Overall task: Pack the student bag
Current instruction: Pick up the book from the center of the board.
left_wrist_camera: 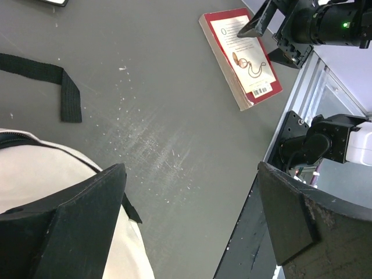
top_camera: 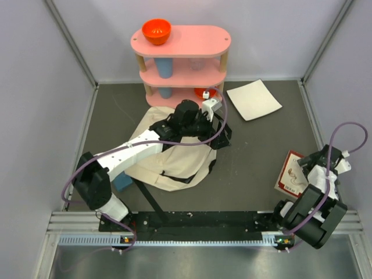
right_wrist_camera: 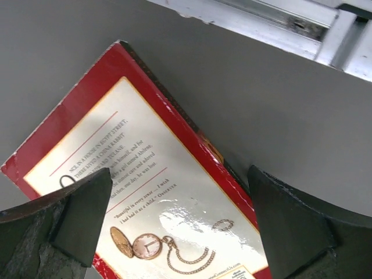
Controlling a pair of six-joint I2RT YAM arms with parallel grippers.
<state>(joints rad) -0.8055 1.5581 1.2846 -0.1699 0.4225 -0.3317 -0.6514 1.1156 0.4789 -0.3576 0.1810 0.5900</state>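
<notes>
The student bag (top_camera: 168, 163), a cream fabric backpack with black straps, lies slumped left of the table's middle; its cream edge (left_wrist_camera: 46, 186) shows in the left wrist view. My left gripper (top_camera: 220, 135) hovers open over the bag's upper right edge, its jaws (left_wrist_camera: 190, 174) wide apart over bare table with nothing between them. A red-bordered book (top_camera: 292, 173) with a pocket watch on its cover lies flat at the right, also seen as the book (left_wrist_camera: 244, 58) and the book (right_wrist_camera: 145, 203). My right gripper (top_camera: 307, 168) hangs open just above it, fingers (right_wrist_camera: 180, 174) straddling the book's right edge.
A pink three-tier shelf (top_camera: 183, 43) stands at the back with an orange bowl (top_camera: 157, 30) on top and a blue cup (top_camera: 164, 67) below. A flat white square sheet (top_camera: 254, 100) lies to its right. A blue object (top_camera: 123, 183) sits by the bag's left edge. A loose black strap (left_wrist_camera: 58, 81) trails across the table.
</notes>
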